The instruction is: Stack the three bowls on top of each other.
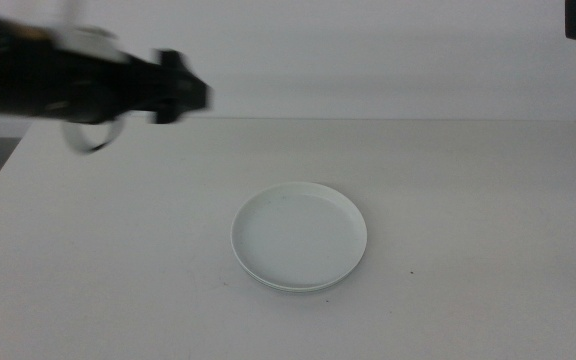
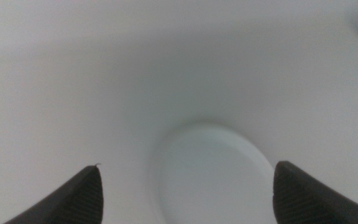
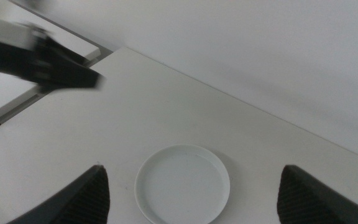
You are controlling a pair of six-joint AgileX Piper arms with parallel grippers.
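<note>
Bowls, shallow round white one (image 1: pixel 299 233) atop a pale mint rim, lie below the raised left gripper (image 1: pixel 183 95), jaws apart and empty; right gripper (image 3: pixel 191 199) likewise apart.

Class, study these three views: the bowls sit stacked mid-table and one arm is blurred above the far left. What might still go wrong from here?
1. The white shallow round bowl tops a stack whose lower pale rim barely shows; any nudge might slide it off-centre.
2. The left gripper is motion-blurred above the table; a fast swing back could clip the stack.
3. The right gripper, open, hovers high to the right of the stack and might bump it by descending towards it.
</note>
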